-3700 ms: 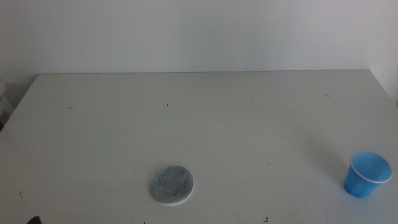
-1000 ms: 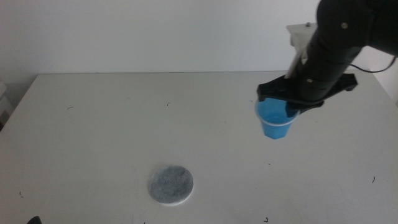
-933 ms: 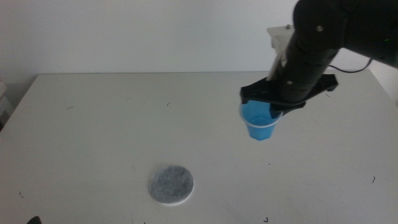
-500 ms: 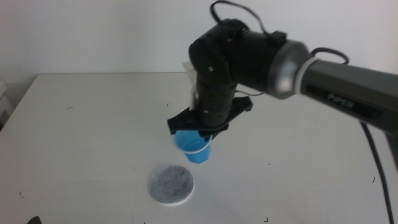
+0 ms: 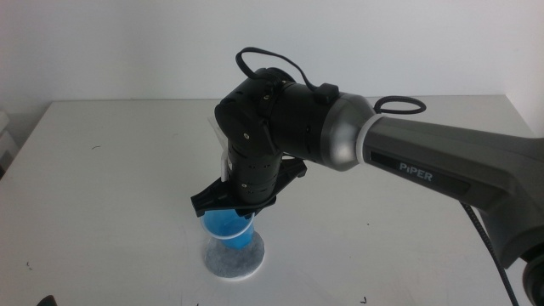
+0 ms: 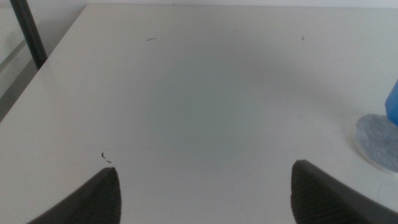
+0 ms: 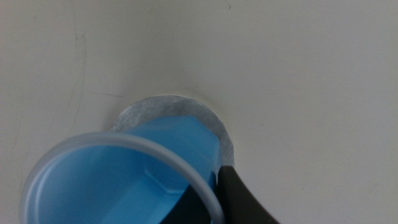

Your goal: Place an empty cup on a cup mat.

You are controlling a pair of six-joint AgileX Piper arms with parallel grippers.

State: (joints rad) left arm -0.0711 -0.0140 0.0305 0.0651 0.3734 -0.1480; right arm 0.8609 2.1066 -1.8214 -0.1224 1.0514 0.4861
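The blue cup [image 5: 226, 228] is held in my right gripper [image 5: 229, 206], which is shut on its rim. The cup hangs tilted directly over the grey cup mat [image 5: 238, 260], its base at the mat; I cannot tell whether they touch. In the right wrist view the cup [image 7: 124, 180] looks empty and covers part of the mat [image 7: 208, 121], with one dark finger [image 7: 242, 200] outside its wall. My left gripper [image 6: 205, 199] is open and empty, low at the table's near left. Its view shows the mat [image 6: 379, 142] and a sliver of the cup [image 6: 393, 102].
The white table [image 5: 110, 187] bears only small dark specks. The long right arm [image 5: 425, 161] reaches in from the right across the table's middle. A white wall stands behind the far edge.
The right gripper has carried the cup left and down from the table's right side to directly over the mat. The mat and left arm have not moved.
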